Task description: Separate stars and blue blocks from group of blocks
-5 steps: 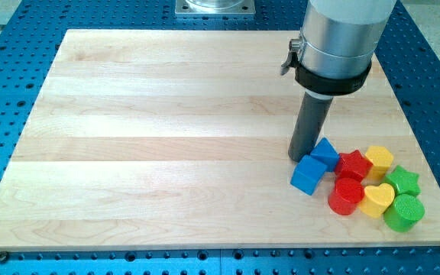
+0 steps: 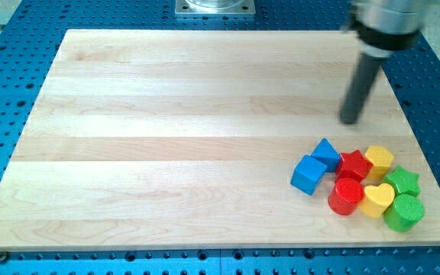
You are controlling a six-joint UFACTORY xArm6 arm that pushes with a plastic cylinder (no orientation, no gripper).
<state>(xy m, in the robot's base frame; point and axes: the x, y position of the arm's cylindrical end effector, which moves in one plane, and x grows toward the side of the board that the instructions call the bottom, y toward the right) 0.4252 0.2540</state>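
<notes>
You'll find the blocks bunched in the desk's lower right corner of the view. At the cluster's left edge sits the blue cube point(image 2: 308, 175), turned so one corner points toward the view's bottom. Touching its upper right is the blue triangular block point(image 2: 326, 153), its apex aimed at the view's top. Just right of that lies the red star point(image 2: 353, 165), pressed against the yellow hexagonal block point(image 2: 379, 160). The green star point(image 2: 403, 182) is at the cluster's right edge, below the yellow hexagonal block. Neither star has a long axis you can make out. Along the bottom row, left to right, stand the red cylinder point(image 2: 346, 195), the yellow heart point(image 2: 377, 199) with its point toward the view's bottom left, and the green cylinder point(image 2: 404, 211).

My tip point(image 2: 350, 121) is above the cluster in the view, clear of every block, nearest the blue triangular block and red star. The rod rises nearly upright, blurred at the top. There is no gripper on this arm, so nothing is held.

The wooden desk point(image 2: 174, 137) rests on a blue perforated base point(image 2: 6, 114).
</notes>
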